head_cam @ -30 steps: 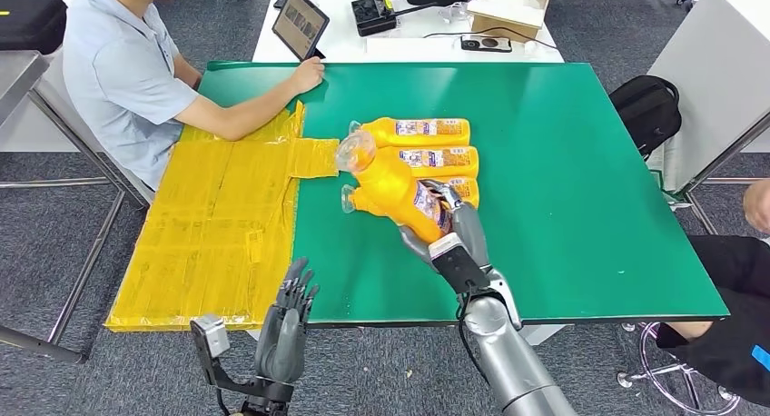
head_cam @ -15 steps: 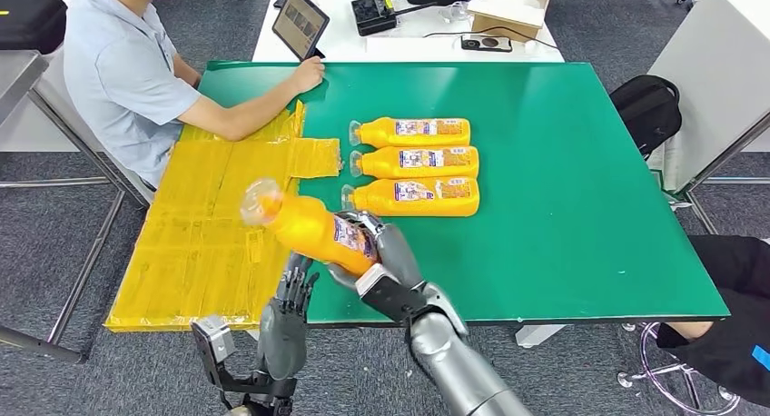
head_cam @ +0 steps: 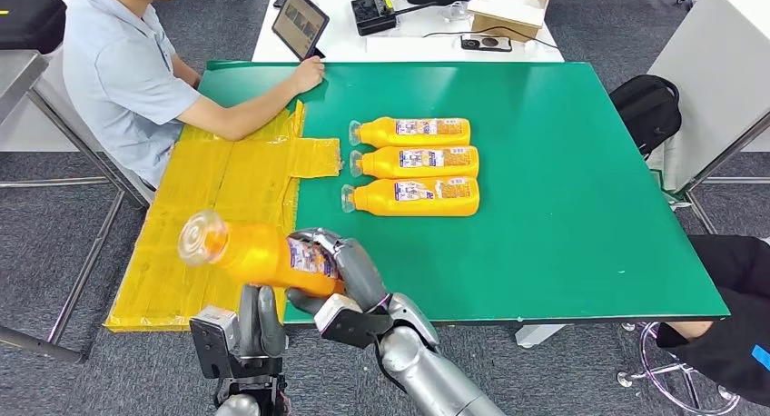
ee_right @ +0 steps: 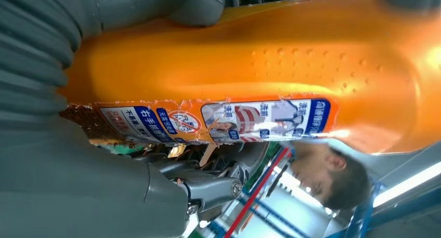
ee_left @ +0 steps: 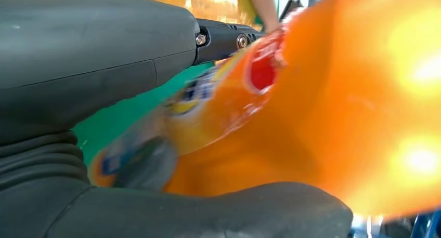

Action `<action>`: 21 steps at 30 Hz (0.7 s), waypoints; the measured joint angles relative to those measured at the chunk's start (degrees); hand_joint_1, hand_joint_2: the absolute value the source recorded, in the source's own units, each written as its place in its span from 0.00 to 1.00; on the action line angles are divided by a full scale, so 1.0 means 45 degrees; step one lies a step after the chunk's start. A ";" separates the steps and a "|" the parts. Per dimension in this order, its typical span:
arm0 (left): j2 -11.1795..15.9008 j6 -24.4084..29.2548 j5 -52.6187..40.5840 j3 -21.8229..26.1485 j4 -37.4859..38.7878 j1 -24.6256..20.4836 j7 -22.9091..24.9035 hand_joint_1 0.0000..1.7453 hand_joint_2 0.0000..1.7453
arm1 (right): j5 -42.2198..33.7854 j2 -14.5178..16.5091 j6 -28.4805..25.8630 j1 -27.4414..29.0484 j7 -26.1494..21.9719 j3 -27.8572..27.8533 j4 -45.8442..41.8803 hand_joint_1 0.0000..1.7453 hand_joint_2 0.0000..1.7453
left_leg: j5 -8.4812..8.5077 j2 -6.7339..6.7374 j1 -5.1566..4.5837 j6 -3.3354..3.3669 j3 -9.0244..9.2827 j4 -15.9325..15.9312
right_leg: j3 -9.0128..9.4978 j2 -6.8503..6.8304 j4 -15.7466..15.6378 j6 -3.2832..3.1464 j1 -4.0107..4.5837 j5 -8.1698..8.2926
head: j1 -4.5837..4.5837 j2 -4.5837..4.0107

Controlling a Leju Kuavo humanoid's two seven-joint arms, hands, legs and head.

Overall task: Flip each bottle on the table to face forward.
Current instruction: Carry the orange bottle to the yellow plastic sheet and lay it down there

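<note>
Head view: the right hand [head_cam: 350, 269] grips a bottle [head_cam: 250, 251] by its lower body, cap leftward, over the table's [head_cam: 563, 207] near-left edge just above the left hand [head_cam: 259, 321], probably for a handover. Three bottles [head_cam: 413, 166] lie in a row mid-table, labels up.

Left wrist view: the left hand's fingers [ee_left: 223, 38] bracket the blurred bottle; whether they grip it, I cannot tell.

Right wrist view: fingers [ee_right: 208, 188] wrap the label end.

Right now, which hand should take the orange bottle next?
Probably the left hand. The right hand grips the orange bottle by its label end, above the yellow sheet, and the left hand sits just beneath it, fingers raised, so it is nearest to receive it.
</note>
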 joint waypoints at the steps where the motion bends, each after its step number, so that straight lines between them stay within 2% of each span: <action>1: -0.0032 0.0099 -0.0054 0.0047 0.0005 -0.0031 -0.0036 0.00 0.00 | 0.0001 0.0011 -0.0023 0.0030 -0.0002 0.0082 -0.0034 1.00 1.00 | 0.0000 0.0000 0.0000 0.0000 -0.0001 0.0000 | 0.0000 0.0000 0.0000 0.0000 0.0000 0.0000 | 0.0000 0.0000; 15: -0.0227 0.0585 0.0255 0.0188 0.0076 -0.0130 -0.0188 0.00 0.00 | -0.0222 0.0034 -0.0313 0.0139 -0.0055 0.0297 -0.0279 1.00 1.00 | 0.0000 0.0002 -0.0001 0.0000 -0.0001 0.0000 | -0.0001 0.0000 0.0000 0.0000 0.0000 0.0000 | -0.0002 0.0000; 21: -0.0228 0.0495 0.0291 0.0151 -0.0001 -0.0123 -0.0635 0.00 0.00 | -0.0875 0.0033 0.0026 0.0144 -0.0005 0.0336 -0.0120 0.95 1.00 | -0.0001 0.0001 0.0000 0.0000 -0.0002 0.0000 | -0.0001 0.0000 0.0000 0.0000 -0.0001 0.0000 | -0.0001 0.0000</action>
